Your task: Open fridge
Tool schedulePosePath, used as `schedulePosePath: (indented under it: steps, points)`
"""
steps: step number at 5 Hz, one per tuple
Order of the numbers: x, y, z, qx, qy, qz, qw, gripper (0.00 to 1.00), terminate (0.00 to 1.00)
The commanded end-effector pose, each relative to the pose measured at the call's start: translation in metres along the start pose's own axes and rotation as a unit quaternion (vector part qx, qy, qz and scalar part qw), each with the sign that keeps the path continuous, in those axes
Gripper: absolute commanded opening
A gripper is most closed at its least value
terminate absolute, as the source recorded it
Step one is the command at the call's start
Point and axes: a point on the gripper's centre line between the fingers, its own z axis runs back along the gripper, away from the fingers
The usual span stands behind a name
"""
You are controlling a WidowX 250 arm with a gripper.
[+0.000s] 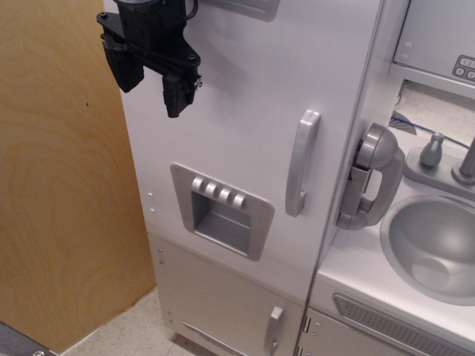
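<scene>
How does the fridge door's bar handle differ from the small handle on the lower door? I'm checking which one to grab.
The bar handle is clearly longer and thicker than the small handle. The bar handle sits on the big upper door beside the dispenser panel; the small handle sits low, near the floor. Both are silver, upright and near their doors' right edges.

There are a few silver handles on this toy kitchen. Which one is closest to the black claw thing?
The long vertical bar handle on the big fridge door. The tool hangs up left of it; the small handle sits far lower.

The speckled floor (pixel 130 330) carries the white fridge (pixel 245 148), closed, with a wooden panel (pixel 59 185) apparently standing on it just beside the fridge.
</scene>
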Motion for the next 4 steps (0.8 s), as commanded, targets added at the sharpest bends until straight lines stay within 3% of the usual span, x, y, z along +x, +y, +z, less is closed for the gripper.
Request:
schedulePosePath:
  steps: [1, 2, 4]
  points:
    - [0.0, 0.0, 0.0, 0.0, 0.0, 0.0, 1.0, 1.0, 0.0]
    - [0.003, -0.025, 0.002, -0.027, -0.003, 0.001, 0.9996, 1.0, 0.0]
    - [0.006, -0.076, 0.006, -0.04, -0.016, -0.017, 0.9989, 1.0, 0.0]
